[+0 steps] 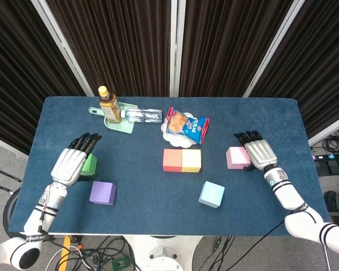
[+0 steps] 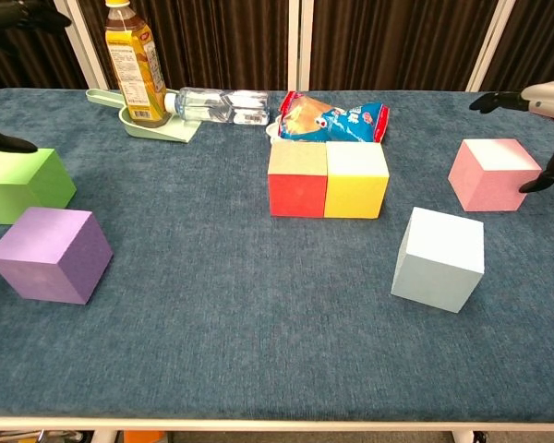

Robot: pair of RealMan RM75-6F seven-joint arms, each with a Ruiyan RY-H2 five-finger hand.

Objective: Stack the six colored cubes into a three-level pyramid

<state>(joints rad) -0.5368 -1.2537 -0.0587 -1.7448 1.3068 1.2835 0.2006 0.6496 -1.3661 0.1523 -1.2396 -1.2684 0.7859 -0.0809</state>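
On the blue felt-covered counter point(image 1: 158, 214), the red foam cube point(image 1: 172, 160) and the yellow foam cube point(image 1: 191, 160) sit side by side, touching, near the middle. Just behind them lies a blue snack bag point(image 1: 186, 125) on a small white dish. The pink foam cube point(image 1: 237, 157) stands to the right of the pair, apart from it, and the light blue foam cube point(image 1: 212, 194) sits nearer the front edge, between the yellow and pink cubes but forward of both. Toward the left side, the green foam cube point(image 1: 89, 164) stands with the purple foam cube point(image 1: 102, 192) near it, closer to the front edge. All six cubes rest on the counter surface; none lies on another. The left hand point(image 1: 72, 162) hovers over the left side of the green cube with its fingers point(image 1: 85, 140) spread and pointing away from the robot, holding nothing; whether it touches the cube cannot be told. The right hand point(image 1: 258, 152) is just beside the right face of the pink cube, its fingers point(image 1: 246, 136) released and extended, gripping nothing; in the chest view a dark fingertip sits by the cube's right edge. At the back left, an amber drink bottle with a yellow cap point(image 1: 109, 105) stands upright on a pale green tray point(image 1: 120, 126), and a clear plastic bottle point(image 1: 143, 116) lies on its side beside it.
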